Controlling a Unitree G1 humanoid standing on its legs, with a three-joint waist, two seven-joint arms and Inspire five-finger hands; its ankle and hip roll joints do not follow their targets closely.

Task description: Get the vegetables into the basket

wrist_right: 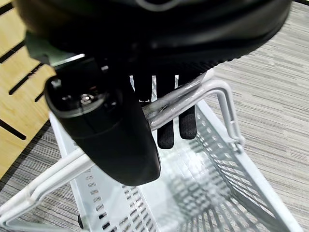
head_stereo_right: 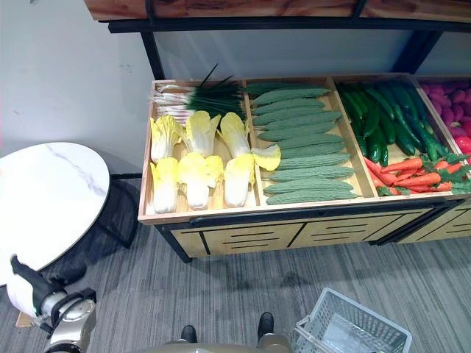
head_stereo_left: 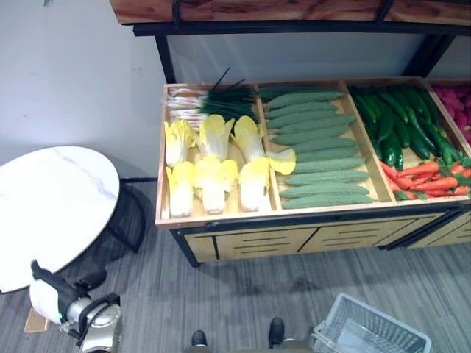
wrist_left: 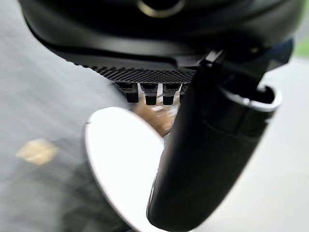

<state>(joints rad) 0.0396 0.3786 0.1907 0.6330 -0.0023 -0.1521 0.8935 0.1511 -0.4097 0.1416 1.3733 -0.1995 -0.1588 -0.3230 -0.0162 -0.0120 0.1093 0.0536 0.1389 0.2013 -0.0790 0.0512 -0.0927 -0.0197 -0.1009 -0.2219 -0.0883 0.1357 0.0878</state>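
Vegetables — cabbages [head_stereo_left: 213, 165], bitter gourds [head_stereo_left: 316, 151], cucumbers [head_stereo_left: 397, 121], carrots [head_stereo_left: 427, 179] — lie in the counter [head_stereo_left: 294, 213] compartments, well ahead of both hands; right hand [wrist_right: 166, 123] curls round the handle [wrist_right: 193, 94] of the basket [head_stereo_left: 372, 331], left hand [wrist_left: 149, 92], fingers relaxed and holding nothing, hangs beside the round table [head_stereo_left: 51, 206].

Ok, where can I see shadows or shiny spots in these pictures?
Left eye view: dark shade lies under the round table's edge and beneath the vegetable stand. Right wrist view: the basket handle gleams where the right hand curls round it, and a dark patch, likely the hand's shadow, falls inside the basket.
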